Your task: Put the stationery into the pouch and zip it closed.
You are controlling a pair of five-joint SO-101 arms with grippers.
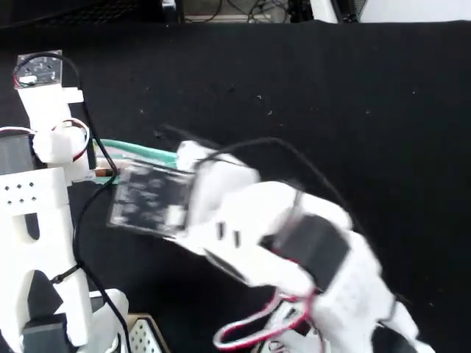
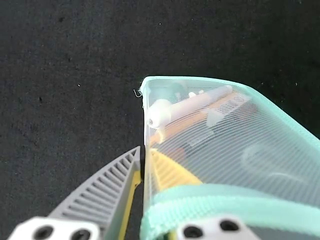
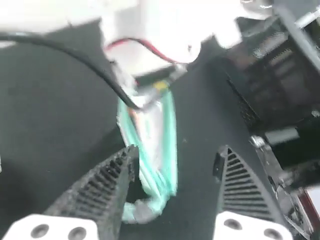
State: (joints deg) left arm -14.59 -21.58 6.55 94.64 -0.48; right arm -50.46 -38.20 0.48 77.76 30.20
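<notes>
Left jaws pinch pouch (image 2: 240, 150), stationery (image 2: 190, 107) hazy inside

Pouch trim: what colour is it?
The pouch has mint green trim, clearest in left wrist view.

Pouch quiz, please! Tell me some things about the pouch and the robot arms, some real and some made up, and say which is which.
1. The pouch has a green edge. True.
2. The pouch is empty. False: pens show through its see-through side.
3. The left gripper holds the pouch. True.
4. The right gripper is squeezed shut. False: it is open, with one finger on each side of the pouch's end.
5. The table is white. False: it is black.
</notes>
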